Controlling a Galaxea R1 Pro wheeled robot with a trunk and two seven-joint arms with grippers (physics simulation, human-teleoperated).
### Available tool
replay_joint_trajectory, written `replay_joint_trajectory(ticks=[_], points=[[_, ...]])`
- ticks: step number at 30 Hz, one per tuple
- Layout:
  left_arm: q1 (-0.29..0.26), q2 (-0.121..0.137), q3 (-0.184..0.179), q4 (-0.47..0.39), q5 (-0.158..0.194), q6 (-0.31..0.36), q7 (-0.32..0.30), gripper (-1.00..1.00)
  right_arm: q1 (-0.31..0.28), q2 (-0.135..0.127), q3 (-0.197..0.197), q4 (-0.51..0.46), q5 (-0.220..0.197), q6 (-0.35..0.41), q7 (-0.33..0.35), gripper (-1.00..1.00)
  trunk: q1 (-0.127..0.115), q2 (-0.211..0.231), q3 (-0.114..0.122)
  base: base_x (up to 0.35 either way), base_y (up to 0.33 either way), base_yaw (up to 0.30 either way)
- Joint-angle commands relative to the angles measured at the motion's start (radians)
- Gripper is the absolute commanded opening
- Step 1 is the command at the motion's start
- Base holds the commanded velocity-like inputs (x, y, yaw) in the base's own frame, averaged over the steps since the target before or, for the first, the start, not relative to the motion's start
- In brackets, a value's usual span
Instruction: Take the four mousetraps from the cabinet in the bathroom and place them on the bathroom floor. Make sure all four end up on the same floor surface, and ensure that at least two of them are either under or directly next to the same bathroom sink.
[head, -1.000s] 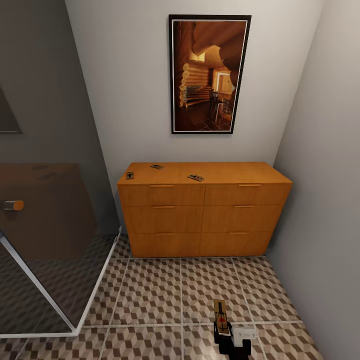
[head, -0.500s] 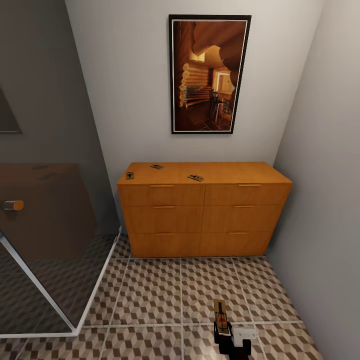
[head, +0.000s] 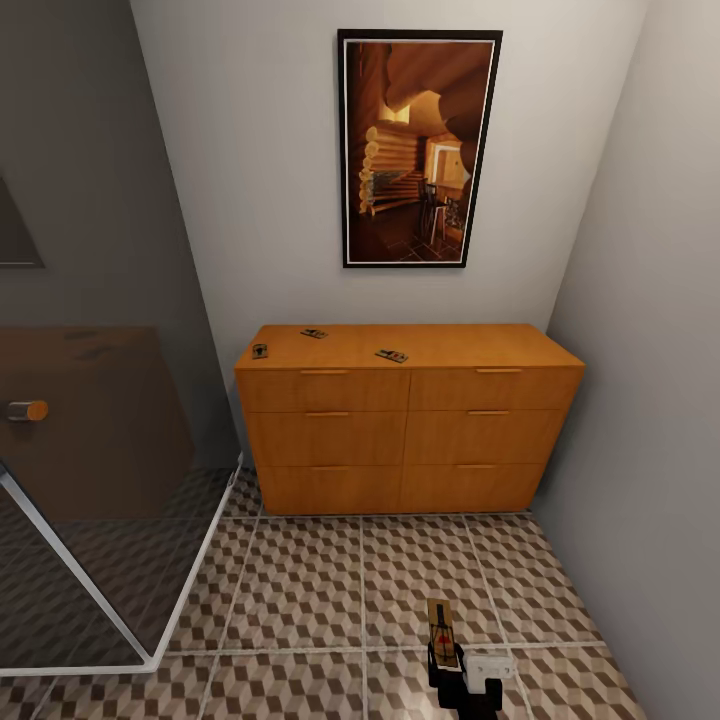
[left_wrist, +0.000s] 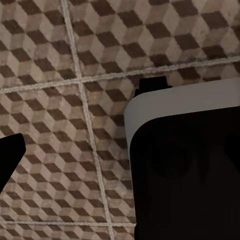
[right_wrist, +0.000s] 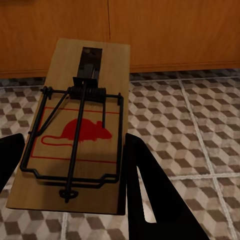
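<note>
Nearest the robot, low in the head view, the right gripper (head: 443, 655) grasps 1 mousetrap (head: 441, 632), its tan board sticking forward over the bathroom floor (head: 320, 580). In the right wrist view that held mousetrap (right_wrist: 80, 135) lies between the 2 dark fingers (right_wrist: 150, 195), showing its black wire frame, coiled spring and a red mouse outline, with the cube-patterned tiles and the cabinet's lower front beyond it. The left wrist view looks down at the same tiles past a grey and black robot part (left_wrist: 185, 165); a dark fingertip (left_wrist: 10, 155) juts in at the edge, but whether the left gripper is released or clenched cannot be told. Farther off, the orange-brown cabinet (head: 410, 430) stands against the back wall with all 6 drawers closed. On its flat top lie 3 more mousetraps (head: 391, 355), well apart from one another, towards its left half. A glass shower panel (head: 100, 450) stands at the left, and a framed picture (head: 418, 148) hangs on the wall above the cabinet.
</note>
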Motion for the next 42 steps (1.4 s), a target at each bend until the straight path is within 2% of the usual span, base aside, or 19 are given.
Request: replay_joint_trajectory(ticks=[1,29,34,42], points=[[-0.002,-0.001,-0.007,0.005,0.000,-0.007,0.004,1.00,-0.001,0.000,-0.002,0.001,0.008,-0.002,-0.005,-1.00,0.000,-0.001,-0.001,0.000,0.000,0.000],[-0.001,-0.001,-0.007,0.005,-0.001,-0.007,0.004,1.00,-0.001,0.000,-0.002,0.001,0.007,-0.002,-0.004,-1.00,0.000,-0.001,-0.001,0.000,0.000,0.000],[-0.002,-0.001,-0.007,0.005,-0.001,-0.008,0.003,1.00,-0.001,0.008,-0.002,0.001,0.007,-0.002,0.000,-1.00,0.000,-0.001,-0.001,0.000,0.000,0.000],[-0.002,-0.012,-0.006,0.003,0.002,-0.007,0.003,1.00,-0.001,0.005,-0.003,0.001,0.007,-0.002,-0.002,-1.00,0.000,-0.001,-0.001,0.000,0.000,0.000]])
